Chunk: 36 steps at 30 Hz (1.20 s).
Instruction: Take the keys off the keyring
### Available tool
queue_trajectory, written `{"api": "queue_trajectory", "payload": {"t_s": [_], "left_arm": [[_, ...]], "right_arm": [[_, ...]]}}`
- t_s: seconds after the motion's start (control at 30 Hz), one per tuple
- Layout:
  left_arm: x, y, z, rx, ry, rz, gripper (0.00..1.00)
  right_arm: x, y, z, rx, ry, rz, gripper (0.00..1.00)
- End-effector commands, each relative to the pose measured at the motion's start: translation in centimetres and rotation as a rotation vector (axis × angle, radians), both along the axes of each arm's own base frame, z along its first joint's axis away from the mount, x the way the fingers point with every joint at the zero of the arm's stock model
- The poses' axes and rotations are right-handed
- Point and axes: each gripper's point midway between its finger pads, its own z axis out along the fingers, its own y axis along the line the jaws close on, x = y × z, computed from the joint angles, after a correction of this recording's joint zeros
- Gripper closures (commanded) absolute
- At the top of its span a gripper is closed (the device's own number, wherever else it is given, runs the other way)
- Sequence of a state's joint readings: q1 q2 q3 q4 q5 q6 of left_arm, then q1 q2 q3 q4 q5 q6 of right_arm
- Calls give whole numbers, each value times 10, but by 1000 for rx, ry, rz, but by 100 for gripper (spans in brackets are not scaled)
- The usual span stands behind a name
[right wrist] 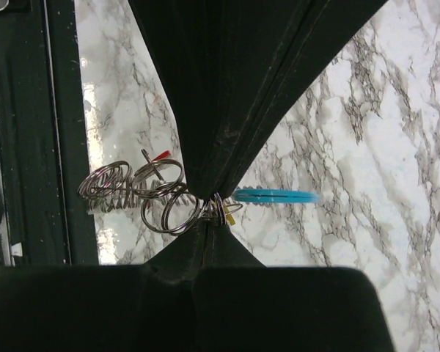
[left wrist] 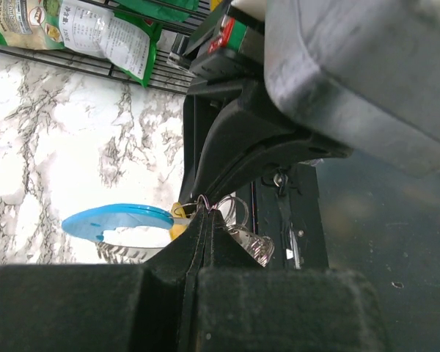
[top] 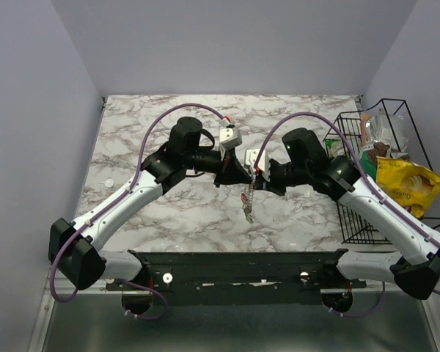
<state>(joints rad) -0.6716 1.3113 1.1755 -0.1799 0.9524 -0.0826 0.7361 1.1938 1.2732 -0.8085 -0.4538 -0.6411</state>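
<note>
Both grippers meet tip to tip above the middle of the marble table [top: 169, 213]. My left gripper [left wrist: 205, 213] is shut on the keyring's small steel rings [left wrist: 238, 209]; the keyring's blue part [left wrist: 117, 218] sticks out to the left beside a yellow key [left wrist: 177, 231]. My right gripper [right wrist: 209, 220] is shut on the same knot of rings [right wrist: 169, 213]. From there the blue part [right wrist: 275, 196] runs right, a yellow key [right wrist: 231, 218] sits at the pinch, and a red key [right wrist: 160, 155] shows left. From above, the bunch [top: 248, 205] dangles below the left gripper [top: 240, 178] and right gripper [top: 258, 178].
A black wire basket [top: 352, 220] with snack bags [top: 403, 183] stands at the table's right edge. A black mounting rail [top: 235, 268] runs along the near edge between the arm bases. A small white scrap [top: 108, 182] lies at the left.
</note>
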Motion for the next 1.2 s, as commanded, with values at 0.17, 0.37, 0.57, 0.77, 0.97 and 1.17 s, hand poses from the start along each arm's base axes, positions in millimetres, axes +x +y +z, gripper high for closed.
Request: {"api": "queue_trajectory", "payload": {"t_s": [0.17, 0.37, 0.57, 0.77, 0.97, 1.17], "left_arm": [[1, 0, 7, -30, -26, 0, 100], [0, 2, 13, -39, -28, -10, 100], [-10, 5, 18, -59, -8, -63, 100], [-11, 7, 23, -75, 1, -71, 100], [-6, 9, 26, -93, 15, -54, 100], [-2, 10, 27, -96, 14, -43, 100]], "right_arm": [[-6, -8, -2, -26, -45, 20, 99], [-9, -15, 4, -4, -85, 11, 76], [-13, -13, 12, 47, -78, 24, 58], [-5, -2, 28, 143, -73, -7, 57], [4, 5, 35, 196, -78, -45, 62], [-8, 9, 36, 218, -27, 7, 67]]}}
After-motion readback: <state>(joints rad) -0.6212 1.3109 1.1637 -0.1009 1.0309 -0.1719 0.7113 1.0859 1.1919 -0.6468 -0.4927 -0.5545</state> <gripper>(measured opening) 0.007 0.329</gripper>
